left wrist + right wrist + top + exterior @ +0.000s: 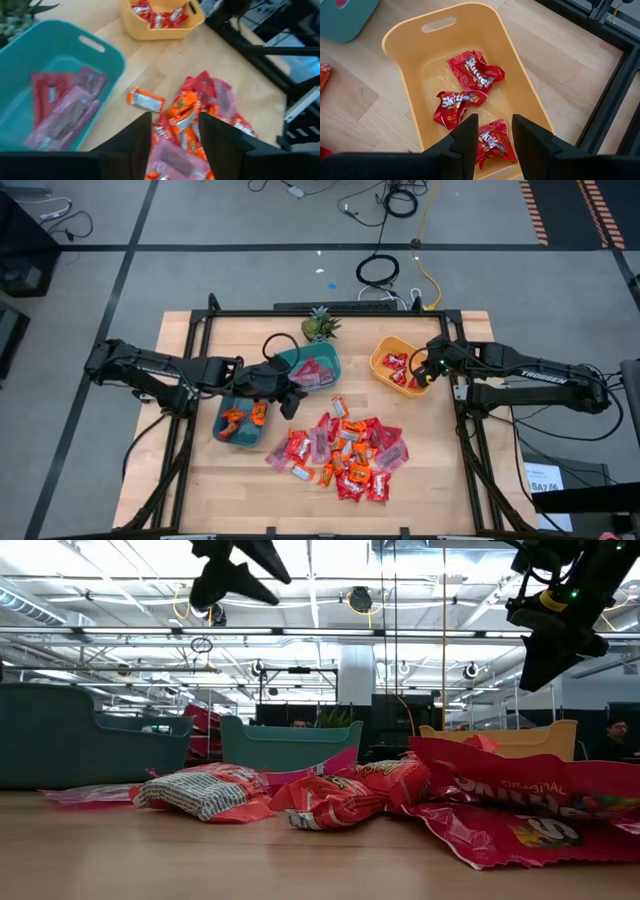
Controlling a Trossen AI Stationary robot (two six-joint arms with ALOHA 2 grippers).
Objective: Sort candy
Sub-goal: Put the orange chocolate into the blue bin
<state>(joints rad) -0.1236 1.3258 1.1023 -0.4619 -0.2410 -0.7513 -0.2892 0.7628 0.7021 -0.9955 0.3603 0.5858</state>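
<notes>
3 red "Skittles" packs (470, 72) in yellow bin (520, 85), R gripper (492, 131) over it, jaws part open, empty. Candy pile (345, 455) at table's 6 o'clock. L gripper (175, 131) above pile, jaws apart, holding nothing. 2 teal bins (318, 367).

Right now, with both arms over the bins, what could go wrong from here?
1. The left gripper, fingers apart and empty, faces an overlapping heap of shiny red, orange and pink wrapped candies; it may grab two colours.
2. The right gripper hangs above the yellow plastic bin, which it might nudge.
</notes>
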